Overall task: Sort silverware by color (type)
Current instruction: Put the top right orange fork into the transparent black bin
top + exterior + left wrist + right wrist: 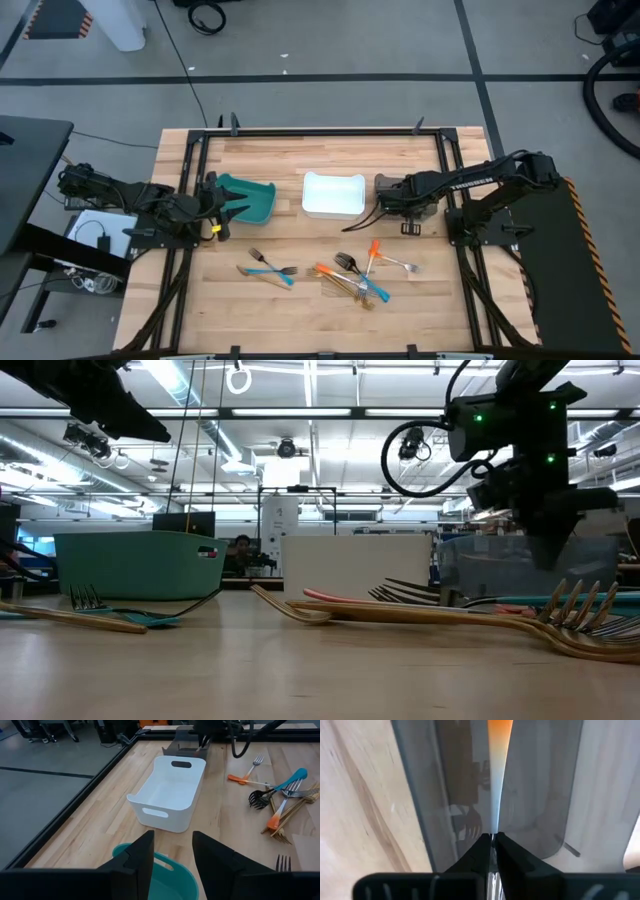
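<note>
My right gripper is over the grey bin at the table's far right, shut on an orange-handled utensil that reaches into the bin. My left gripper is open and empty above the teal bin at the far left. The white bin stands between the two. Two blue-handled forks lie flat on the table nearer the front. Beside them is a crossed heap of orange, blue and tan-handled utensils. My right gripper pinches the utensil's thin silver part between its two fingertips. The fingers come from above, and the utensil runs on in line with them. Its orange handle end points away into the grey bin; whether it touches the bin floor, I cannot tell.
The three bins stand in a row across the table's middle, with a black frame rail around the wooden top. In the low view the forks lie in front of the bins.
</note>
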`<action>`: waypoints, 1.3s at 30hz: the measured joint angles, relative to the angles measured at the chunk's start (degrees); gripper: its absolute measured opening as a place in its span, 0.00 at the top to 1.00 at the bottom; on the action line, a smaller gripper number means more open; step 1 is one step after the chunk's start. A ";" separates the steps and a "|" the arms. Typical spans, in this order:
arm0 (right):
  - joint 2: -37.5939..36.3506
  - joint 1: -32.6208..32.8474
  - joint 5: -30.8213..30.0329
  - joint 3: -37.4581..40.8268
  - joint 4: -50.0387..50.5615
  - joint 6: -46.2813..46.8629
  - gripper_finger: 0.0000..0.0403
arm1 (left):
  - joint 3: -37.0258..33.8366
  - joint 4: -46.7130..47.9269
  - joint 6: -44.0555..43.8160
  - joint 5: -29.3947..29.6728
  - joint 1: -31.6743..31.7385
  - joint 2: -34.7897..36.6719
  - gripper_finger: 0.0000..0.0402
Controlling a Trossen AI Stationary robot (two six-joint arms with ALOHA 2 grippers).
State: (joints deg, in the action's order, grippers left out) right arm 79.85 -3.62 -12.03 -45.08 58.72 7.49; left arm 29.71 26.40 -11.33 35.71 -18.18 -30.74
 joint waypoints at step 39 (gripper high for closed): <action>8.93 17.92 6.80 -16.55 -2.97 30.50 0.71 | 0.00 0.05 0.00 -0.01 0.01 0.00 0.65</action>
State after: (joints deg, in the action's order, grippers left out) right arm 88.78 14.30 -5.23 -61.63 55.75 37.99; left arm 29.71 26.45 -11.33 35.70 -18.18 -30.74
